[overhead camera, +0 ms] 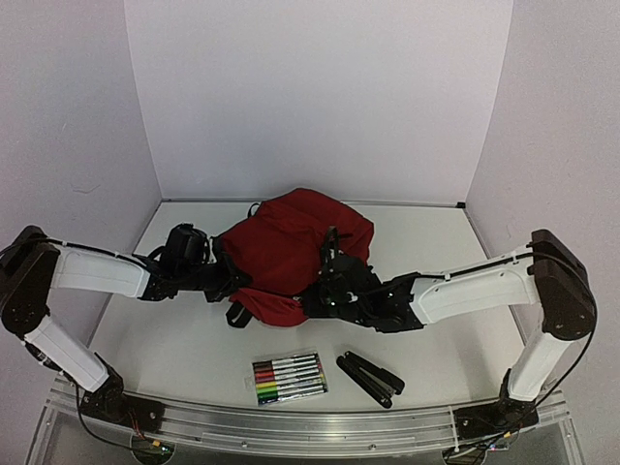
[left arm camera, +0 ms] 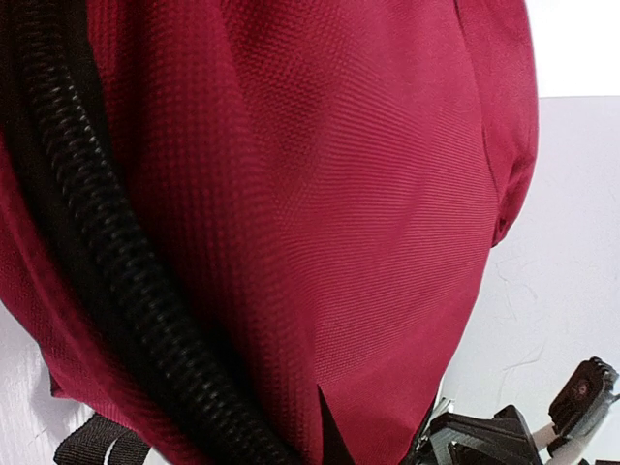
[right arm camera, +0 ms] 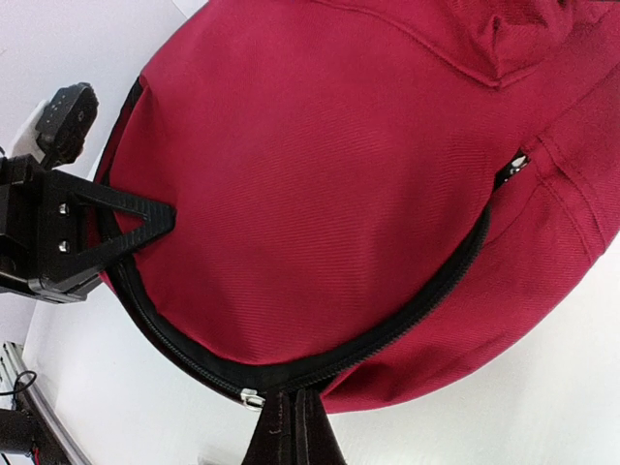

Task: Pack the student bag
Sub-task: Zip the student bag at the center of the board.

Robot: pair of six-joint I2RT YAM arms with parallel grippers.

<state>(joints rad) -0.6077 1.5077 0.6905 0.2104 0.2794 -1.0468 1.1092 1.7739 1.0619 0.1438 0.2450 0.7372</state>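
Note:
The student bag (overhead camera: 291,242), dark red with black zippers, lies at the table's middle. My left gripper (overhead camera: 229,278) is at its left edge, and in the left wrist view (left arm camera: 334,431) it is shut, pinching the red fabric (left arm camera: 320,223) beside a black zipper (left arm camera: 107,281). My right gripper (overhead camera: 326,291) is at the bag's near right side. It (right arm camera: 295,431) is shut on the bag's zipper edge, right beside the silver slider (right arm camera: 250,397). The left gripper's black finger (right arm camera: 136,228) presses the bag's rim in the right wrist view.
A clear pack of coloured markers (overhead camera: 289,378) lies near the front edge, with a black folded object (overhead camera: 370,378) to its right. A black strap (overhead camera: 234,314) sticks out under the bag. White walls close in the back and sides.

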